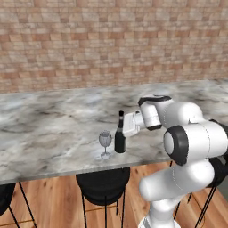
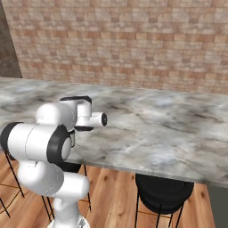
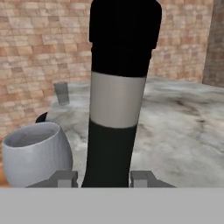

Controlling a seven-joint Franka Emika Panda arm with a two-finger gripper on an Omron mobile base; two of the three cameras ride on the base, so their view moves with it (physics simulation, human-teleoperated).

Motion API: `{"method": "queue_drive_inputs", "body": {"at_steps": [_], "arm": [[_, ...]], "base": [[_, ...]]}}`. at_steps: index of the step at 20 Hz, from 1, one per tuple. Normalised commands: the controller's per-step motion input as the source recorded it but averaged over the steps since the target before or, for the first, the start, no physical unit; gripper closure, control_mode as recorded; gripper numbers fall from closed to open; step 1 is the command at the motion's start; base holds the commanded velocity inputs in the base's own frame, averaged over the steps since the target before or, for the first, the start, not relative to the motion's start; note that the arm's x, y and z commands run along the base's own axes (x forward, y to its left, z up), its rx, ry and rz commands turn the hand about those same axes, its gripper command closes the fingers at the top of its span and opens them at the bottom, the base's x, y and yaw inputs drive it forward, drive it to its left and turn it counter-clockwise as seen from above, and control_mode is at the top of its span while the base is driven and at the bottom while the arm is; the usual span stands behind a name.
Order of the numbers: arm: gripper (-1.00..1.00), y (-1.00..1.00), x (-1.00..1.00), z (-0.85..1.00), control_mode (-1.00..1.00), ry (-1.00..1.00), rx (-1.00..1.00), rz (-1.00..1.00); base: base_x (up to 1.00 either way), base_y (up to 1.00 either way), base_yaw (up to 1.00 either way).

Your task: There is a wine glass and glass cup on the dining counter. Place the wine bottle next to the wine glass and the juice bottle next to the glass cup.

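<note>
The wine bottle (image 1: 120, 136), slim and dark with a black neck, stands upright on the dining counter (image 1: 44, 124) near its front edge. Just to its left is the clear stemmed wine glass (image 1: 105, 142), close beside it but apart. My gripper (image 1: 124, 128) reaches in from the right and is shut on the bottle's neck. In the hand view the wine bottle (image 3: 116, 100) with its pale label rises between my fingertips (image 3: 65, 178), the wine glass (image 3: 37, 153) bowl sits at lower left, and the small glass cup (image 3: 61, 92) stands far back on the counter.
Black stools (image 1: 103, 182) (image 2: 164, 191) sit under the counter's front edge. A brick wall (image 1: 111, 40) runs behind the counter. Bare marble (image 2: 169, 129) stretches to the right of my arm.
</note>
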Motion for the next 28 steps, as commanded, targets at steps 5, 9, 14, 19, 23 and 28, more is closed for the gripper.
{"method": "queue_drive_inputs", "body": {"at_steps": [5, 9, 14, 19, 23, 28], "arm": [[1.00, 0.04, -0.03, -0.33, -1.00, 0.00, 0.00, 0.00], [1.00, 0.00, -0.11, -0.34, -1.00, 0.00, 0.00, 0.00], [1.00, 0.00, -0.19, -0.34, -1.00, 0.00, 0.00, 0.00], [1.00, 0.01, -0.20, -0.31, -1.00, 0.00, 0.00, 0.00], [1.00, 0.01, -0.16, -0.28, -1.00, 0.00, 0.00, 0.00], [1.00, 0.00, -0.11, -0.26, -1.00, 0.00, 0.00, 0.00]], "base": [[0.00, 0.00, 0.00], [0.00, 0.00, 0.00], [0.00, 0.00, 0.00], [0.00, 0.00, 0.00], [0.00, 0.00, 0.00], [0.00, 0.00, 0.00]]}}
